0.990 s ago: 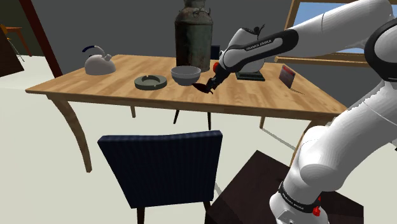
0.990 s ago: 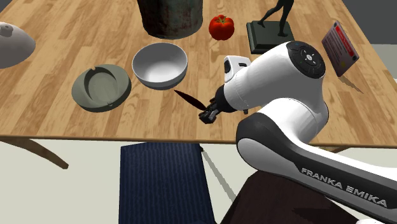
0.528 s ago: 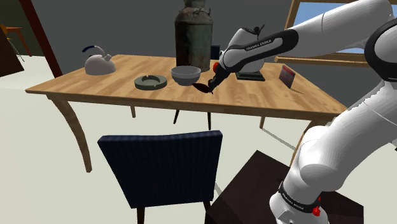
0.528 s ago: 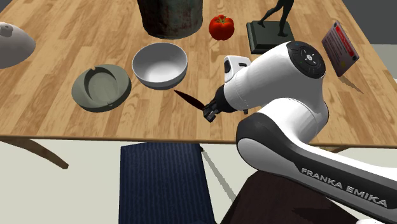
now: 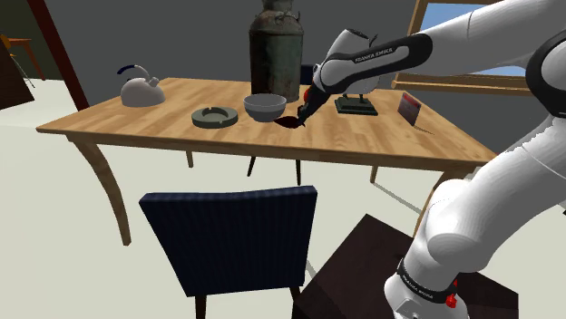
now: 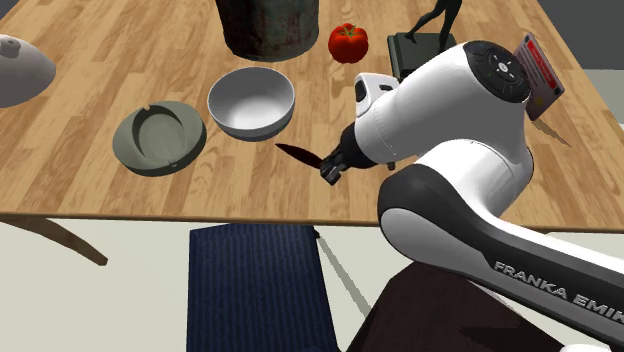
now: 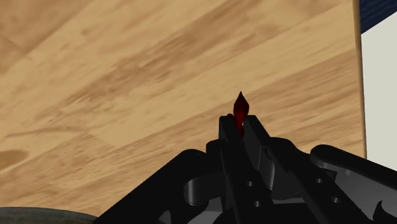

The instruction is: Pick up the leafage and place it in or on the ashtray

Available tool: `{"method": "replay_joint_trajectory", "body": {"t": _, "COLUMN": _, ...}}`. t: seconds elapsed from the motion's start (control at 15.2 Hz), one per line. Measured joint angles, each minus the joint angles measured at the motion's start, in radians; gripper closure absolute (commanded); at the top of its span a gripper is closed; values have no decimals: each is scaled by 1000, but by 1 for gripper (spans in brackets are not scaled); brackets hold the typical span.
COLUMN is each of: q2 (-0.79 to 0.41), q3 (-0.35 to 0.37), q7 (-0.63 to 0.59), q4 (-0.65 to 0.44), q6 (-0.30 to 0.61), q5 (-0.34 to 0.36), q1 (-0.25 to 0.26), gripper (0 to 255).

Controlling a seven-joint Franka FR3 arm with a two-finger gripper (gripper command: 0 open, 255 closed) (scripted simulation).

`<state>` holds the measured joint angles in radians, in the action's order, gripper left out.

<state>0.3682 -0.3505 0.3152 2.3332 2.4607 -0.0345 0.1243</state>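
The dark red pointed leaf (image 6: 296, 154) has been lifted slightly higher off the light wooden counter (image 6: 80, 175) than a second ago. It is clamped at one end between the nearly closed jaws at mid-frame. Carriage leftward to the grey-green round ashtray (image 6: 128, 150) is judged next.

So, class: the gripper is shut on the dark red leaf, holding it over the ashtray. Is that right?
Not quite. The gripper is shut on the leaf, but holds it beside the bowl; the ashtray lies beyond the bowl. The second exterior view shows this.
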Motion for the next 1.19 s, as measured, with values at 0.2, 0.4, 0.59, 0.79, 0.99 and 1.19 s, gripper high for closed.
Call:
{"method": "replay_joint_trajectory", "body": {"t": 0.2, "q2": 7, "q3": 7, "q7": -10, "q4": -35, "q6": -41, "q5": 5, "q1": -2, "gripper": 255}}
{"method": "replay_joint_trajectory", "body": {"t": 0.4, "q2": 10, "q3": 9, "q7": -14, "q4": -72, "q6": -82, "q5": 8, "q1": -2, "gripper": 255}}
{"method": "replay_joint_trajectory", "body": {"t": 0.59, "q2": 14, "q3": 14, "q7": -22, "q4": -105, "q6": -119, "q5": 11, "q1": -3, "gripper": 255}}
{"method": "replay_joint_trajectory", "body": {"t": 0.79, "q2": 23, "q3": 21, "q7": -31, "q4": -140, "q6": -161, "q5": 16, "q1": -4, "gripper": 255}}
{"method": "replay_joint_trajectory", "body": {"t": 0.99, "q2": -16, "q3": 25, "q7": -40, "q4": -193, "q6": -176, "q5": 7, "q1": 6, "gripper": 255}}
{"method": "replay_joint_trajectory", "body": {"t": 1.19, "q2": -104, "q3": 40, "q7": -67, "q4": -279, "q6": -177, "q5": -11, "q1": 28, "gripper": 255}}
